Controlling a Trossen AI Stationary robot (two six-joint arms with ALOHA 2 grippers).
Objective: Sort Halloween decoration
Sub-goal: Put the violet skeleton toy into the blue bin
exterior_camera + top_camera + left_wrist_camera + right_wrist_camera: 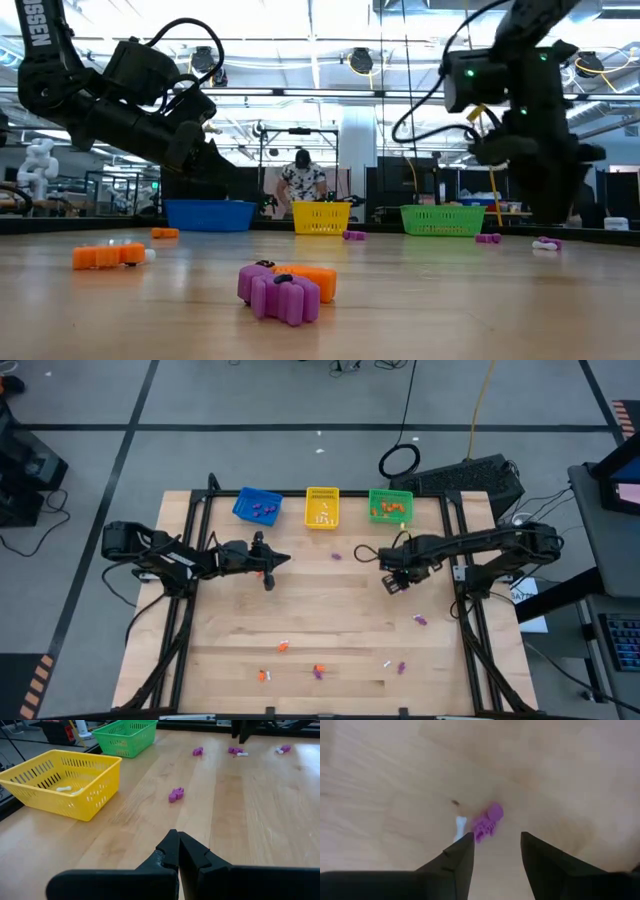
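Observation:
Tiny orange, purple and white trinkets lie scattered on the wooden table: a purple one [336,556] near the middle, another purple one [420,620] to the right, and orange ones [284,647] [263,675] near the front edge. My left gripper [270,565] [177,851] is shut and empty, above the table in front of the blue basket [258,506]. My right gripper [392,582] [497,851] is open and points down. In the right wrist view a purple trinket [487,822] and a white one [460,826] lie on the wood just ahead of its fingertips.
Along the far edge stand the blue basket, a yellow basket [322,507] [97,795] and a green basket [390,506] [125,740], each holding trinkets. More trinkets lie near the front edge [319,671] [402,667]. Bare wood shows between the two arms.

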